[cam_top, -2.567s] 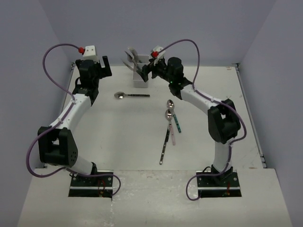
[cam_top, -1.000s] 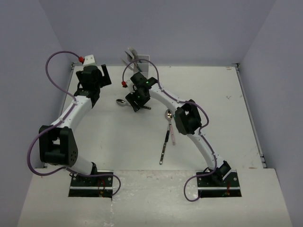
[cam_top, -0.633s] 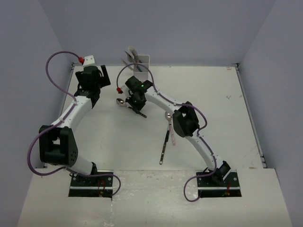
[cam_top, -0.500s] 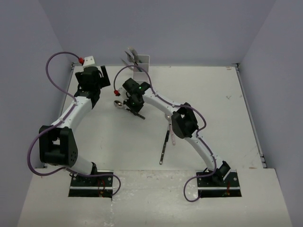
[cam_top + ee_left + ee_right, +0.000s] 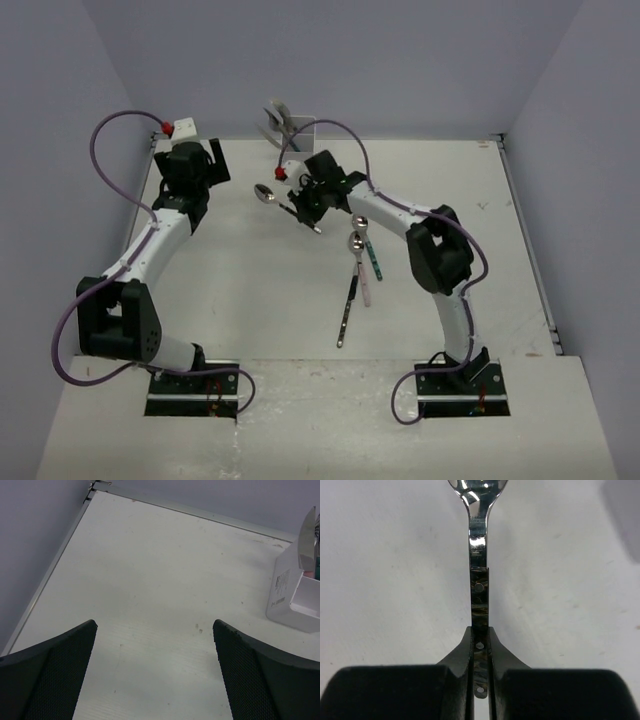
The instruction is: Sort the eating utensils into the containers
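Observation:
My right gripper is shut on the black handle of a spoon, which hangs tilted above the table, bowl to the left. In the right wrist view the fingers pinch that handle near its end, and the spoon points straight ahead. The white container stands at the back with utensils sticking out of it. Three utensils lie mid-table: a teal-handled spoon, a pink-handled spoon and a black-handled one. My left gripper is open over bare table at the back left, holding nothing.
The container's corner shows at the right edge of the left wrist view. A metal strip runs along the table's left side by the wall. Grey walls close in the table on three sides.
My right gripper has shut on the black-handled spoon and carried it up, to the right and toward the back. The arm's swing uncovered the teal-handled spoon. The left arm barely moved.

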### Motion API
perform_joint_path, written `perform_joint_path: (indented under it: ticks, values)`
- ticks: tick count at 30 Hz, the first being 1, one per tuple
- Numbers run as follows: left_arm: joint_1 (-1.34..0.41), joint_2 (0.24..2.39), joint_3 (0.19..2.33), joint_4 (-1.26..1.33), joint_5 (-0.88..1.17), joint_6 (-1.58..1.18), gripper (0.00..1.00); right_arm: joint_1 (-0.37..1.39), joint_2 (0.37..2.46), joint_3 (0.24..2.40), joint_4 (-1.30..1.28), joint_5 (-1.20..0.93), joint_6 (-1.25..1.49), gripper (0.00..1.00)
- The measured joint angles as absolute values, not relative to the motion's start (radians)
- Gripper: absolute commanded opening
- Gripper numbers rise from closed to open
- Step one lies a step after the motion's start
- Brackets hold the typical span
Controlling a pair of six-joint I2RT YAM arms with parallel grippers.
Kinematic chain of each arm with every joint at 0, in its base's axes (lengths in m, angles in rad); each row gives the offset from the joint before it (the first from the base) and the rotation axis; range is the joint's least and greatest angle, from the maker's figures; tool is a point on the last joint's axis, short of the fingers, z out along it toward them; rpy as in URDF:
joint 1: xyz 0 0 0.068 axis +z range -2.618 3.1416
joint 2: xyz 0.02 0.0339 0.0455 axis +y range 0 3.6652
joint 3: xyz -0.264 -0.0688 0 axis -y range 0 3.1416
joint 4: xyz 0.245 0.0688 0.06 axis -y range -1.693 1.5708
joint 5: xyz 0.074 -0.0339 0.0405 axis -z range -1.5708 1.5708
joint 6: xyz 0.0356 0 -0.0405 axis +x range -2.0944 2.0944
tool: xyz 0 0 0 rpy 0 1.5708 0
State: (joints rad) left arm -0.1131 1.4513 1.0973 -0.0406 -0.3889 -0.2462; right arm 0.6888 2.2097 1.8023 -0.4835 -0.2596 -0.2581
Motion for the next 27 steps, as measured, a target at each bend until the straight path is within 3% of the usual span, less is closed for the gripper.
perform_joint_path:
  ticks: [4,9,17,27]
  values:
    - [-0.113,1.451,1.097,-0.040,-0.384,-0.246,1.00,0.590,2.121,1.796,-0.283,-0.378,-0.261,0.00]
    - [-0.113,1.451,1.097,-0.030,-0.384,-0.245,1.00,0.508,2.158,1.932,-0.094,-0.464,-0.282,0.00]
    - [-0.113,1.459,1.097,-0.022,-0.379,-0.246,1.00,0.504,2.410,2.185,0.112,-0.565,-0.231,0.00]
    - [-0.112,1.691,1.234,0.061,-0.260,-0.342,1.00,0.492,2.445,2.002,0.296,-0.637,-0.120,0.00]
